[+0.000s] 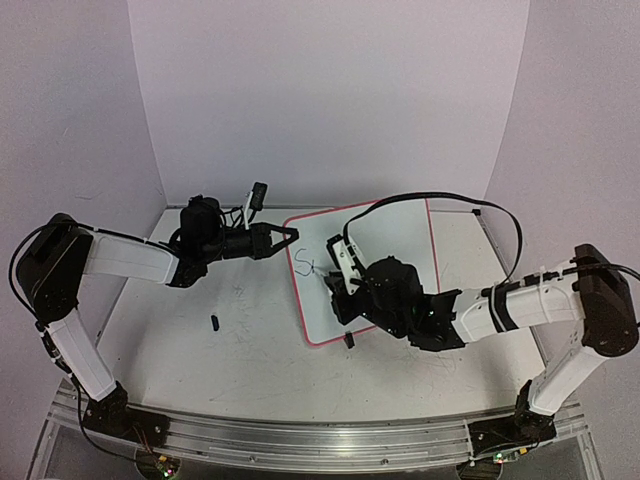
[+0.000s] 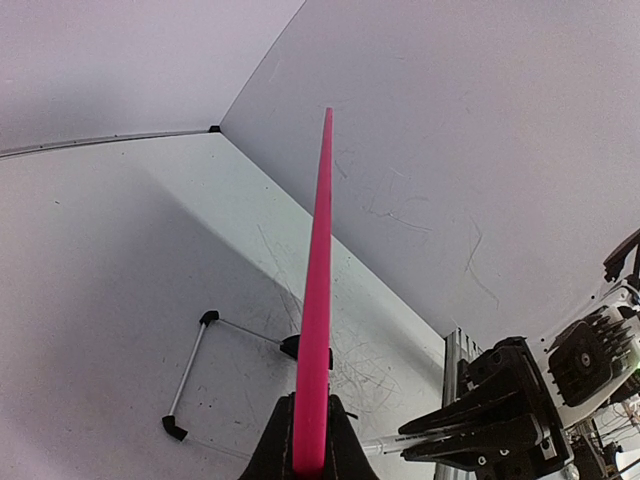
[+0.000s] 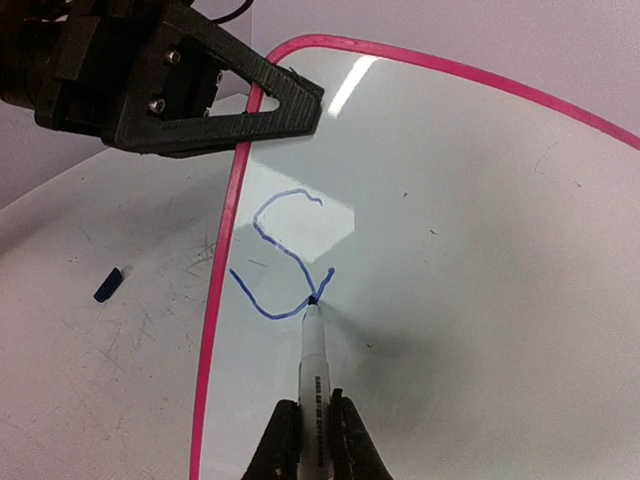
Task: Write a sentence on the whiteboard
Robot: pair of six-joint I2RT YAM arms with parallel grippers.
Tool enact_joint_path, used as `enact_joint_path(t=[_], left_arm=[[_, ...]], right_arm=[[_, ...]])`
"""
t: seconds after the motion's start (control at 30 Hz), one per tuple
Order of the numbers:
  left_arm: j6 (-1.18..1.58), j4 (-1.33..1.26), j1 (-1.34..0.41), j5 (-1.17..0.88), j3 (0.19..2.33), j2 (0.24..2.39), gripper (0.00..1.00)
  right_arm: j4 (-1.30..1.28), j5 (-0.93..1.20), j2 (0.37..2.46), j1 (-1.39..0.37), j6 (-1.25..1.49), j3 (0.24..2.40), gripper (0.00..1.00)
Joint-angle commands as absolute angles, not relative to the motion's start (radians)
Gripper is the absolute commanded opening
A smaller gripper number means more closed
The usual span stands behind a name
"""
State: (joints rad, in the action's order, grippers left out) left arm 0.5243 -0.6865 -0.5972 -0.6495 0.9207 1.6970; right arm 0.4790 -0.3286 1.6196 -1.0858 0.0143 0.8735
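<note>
Right tool pinches slim white marker; tip touches glossy whiteboard.

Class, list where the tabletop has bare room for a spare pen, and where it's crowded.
Free: the tabletop strip between the dark cap, the whiteboard and the arm bases. Crowded: its left edge, where the left end effector clamps it and the right end effector holds the marker.

Top view high behind, facing down, left wrist close, edge-on to the pink-rimmed white rectangular whiteboard, right wrist close above its face, board in all three.
</note>
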Motion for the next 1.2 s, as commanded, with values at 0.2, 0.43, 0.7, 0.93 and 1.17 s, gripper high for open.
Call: enact_joint_path(t=[0.2, 0.43, 0.7, 0.93, 1.17], left_arm=[[0.488, -0.632, -0.624, -0.664, 0.924, 1.685, 0.0], [0.487, -0.633, -0.624, -0.664, 0.925, 1.685, 0.0], [0.487, -0.633, -0.624, -0.664, 0.926, 1.687, 0.0], [0.486, -0.632, -0.624, -0.664, 0.926, 1.686, 0.0], [0.486, -0.633, -0.624, -0.664, 0.925, 1.687, 0.0]], right_arm=[[0.501, -0.384, 1.649, -1.051, 0.008, 0.933, 0.0], [0.497, -0.395, 1.652, -1.048, 0.009, 0.937, 0.0], [0.47, -0.412, 1.63, -1.048, 0.028, 0.912, 0.0], [0.459, -0.394, 1.615, -1.05, 0.046, 0.885, 0.0], [0.454, -0.385, 1.602, -1.058, 0.061, 0.86, 0.0]])
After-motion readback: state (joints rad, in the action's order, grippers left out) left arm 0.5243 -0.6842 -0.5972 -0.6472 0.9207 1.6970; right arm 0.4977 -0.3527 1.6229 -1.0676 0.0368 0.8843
